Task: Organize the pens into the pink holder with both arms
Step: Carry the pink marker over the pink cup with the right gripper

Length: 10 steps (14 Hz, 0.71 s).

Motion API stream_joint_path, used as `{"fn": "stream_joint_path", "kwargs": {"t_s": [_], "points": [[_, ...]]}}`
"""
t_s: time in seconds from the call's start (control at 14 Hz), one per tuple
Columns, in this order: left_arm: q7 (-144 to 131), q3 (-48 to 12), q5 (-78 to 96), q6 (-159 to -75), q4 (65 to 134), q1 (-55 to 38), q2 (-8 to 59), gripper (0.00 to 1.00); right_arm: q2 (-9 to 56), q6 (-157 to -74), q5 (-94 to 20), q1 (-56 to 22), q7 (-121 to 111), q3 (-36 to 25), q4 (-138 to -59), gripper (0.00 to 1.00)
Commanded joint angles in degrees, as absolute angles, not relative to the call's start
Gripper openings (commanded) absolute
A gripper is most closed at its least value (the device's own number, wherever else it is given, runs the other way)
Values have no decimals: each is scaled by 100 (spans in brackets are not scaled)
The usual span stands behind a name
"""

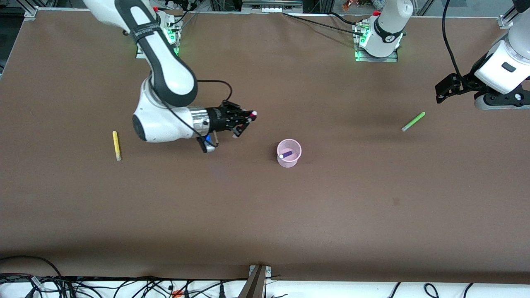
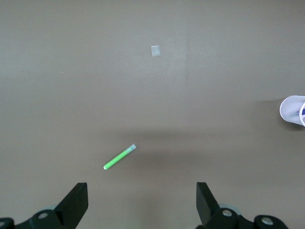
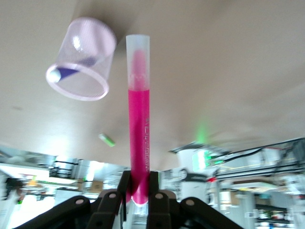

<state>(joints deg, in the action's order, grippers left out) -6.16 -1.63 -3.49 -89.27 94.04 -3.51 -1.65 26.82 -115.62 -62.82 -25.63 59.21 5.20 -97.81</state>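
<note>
The pink holder [image 1: 295, 146] stands mid-table with the dark blue-purple pen [image 1: 286, 155] leaning inside it. My right gripper [image 1: 247, 118] is shut on the magenta-pink pen [image 1: 252, 114], held in the air over bare table toward the right arm's end from the holder. In the right wrist view the pen [image 3: 138, 114] sticks out from the gripper [image 3: 139, 191] beside the holder [image 3: 94, 42]. The yellow pen [image 1: 116, 145] lies toward the right arm's end. The light green pen [image 1: 413, 121] lies toward the left arm's end. My left gripper [image 1: 444, 92] is open and empty over the table by the green pen [image 2: 120, 157].
The brown table [image 1: 265, 215] spreads wide around the holder. A small pale patch [image 2: 155, 50] marks the table surface in the left wrist view, where the holder [image 2: 290, 110] shows at the edge. Cables lie along the table's front edge [image 1: 124, 285].
</note>
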Motion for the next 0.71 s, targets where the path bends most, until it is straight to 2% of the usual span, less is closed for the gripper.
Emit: {"fn": "stream_joint_path", "kwargs": {"t_s": [0.0,0.21,0.43,0.64], "points": [[-598,-167,-255,-8877,9369,-360,-184,100,2987,-12257,-6905,-3074,6904,510,-9169,0],[-633,-158,-255,-8868,9369,-343,-185,100,3627,-13585,-7321,-3672,7864,501,-8371,0],[-668,-193,-264,-8842,9404,-351,-211,100,4322,-13877,-7304,-3797,7998,501,-7525,0],[-668,-229,-272,-8842,9387,-352,-202,100,4631,-14010,-7286,-3849,7919,501,-7260,0]]}}
